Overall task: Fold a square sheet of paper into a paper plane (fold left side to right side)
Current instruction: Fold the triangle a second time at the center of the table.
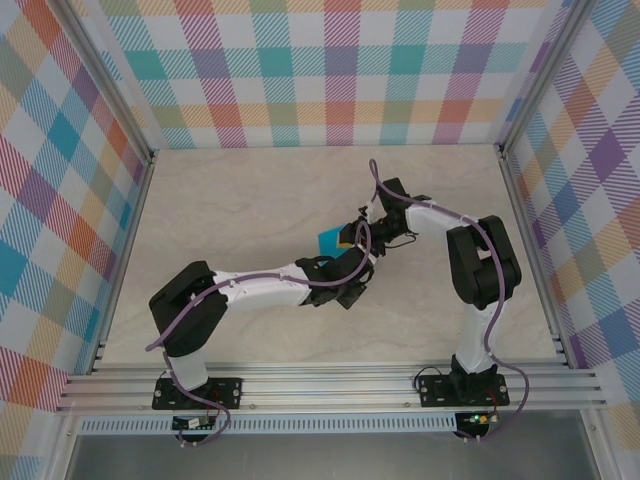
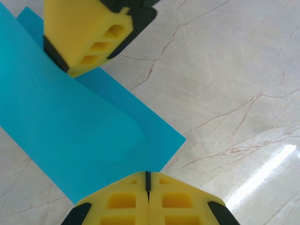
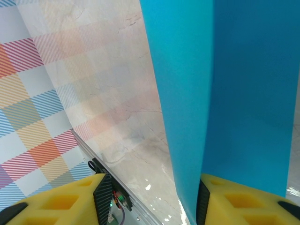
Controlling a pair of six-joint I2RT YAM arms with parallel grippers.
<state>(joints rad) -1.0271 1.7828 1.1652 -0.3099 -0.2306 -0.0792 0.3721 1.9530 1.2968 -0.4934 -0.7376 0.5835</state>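
Where my 2 arms meet over the middle of the marble-patterned table (image 1: 250,200), plaid walls (image 1: 340,70) close it in on 3 sides and an aluminium rail (image 1: 330,385) runs along the near edge. My left arm (image 1: 260,285) lies low and reaches in from the near left. My right arm (image 1: 480,265) rises from its base, bends at the elbow and comes in from the right, so the 2 wrists sit just beside each other.

The square sheet of paper (image 1: 329,240) shows from above as a small cyan-blue patch between the wrists. From my left wrist the sheet (image 2: 70,131) is much plainer. It is bent over on itself into 2 layers, the upper one curving softly rather than creased flat. The lower one lies flat over the table, with a strip and a corner sticking out beyond the upper. I cannot tell whether it touches the surface everywhere. From my right wrist the sheet (image 3: 248,93) shows as 2 tall blue bands, 1 lighter and 1 darker.

My left gripper (image 2: 147,187) is clamped on the paper. Its yellow pads press together with only a dark seam between them, and the curved upper layer runs right into that seam. My right gripper (image 3: 151,192) is spread wide. The paper passes between its fingers, lying against the right-hand finger (image 3: 243,204) and well apart from the other. In my left wrist view, 1 of its yellow fingers (image 2: 86,37) sits at the sheet's far edge.
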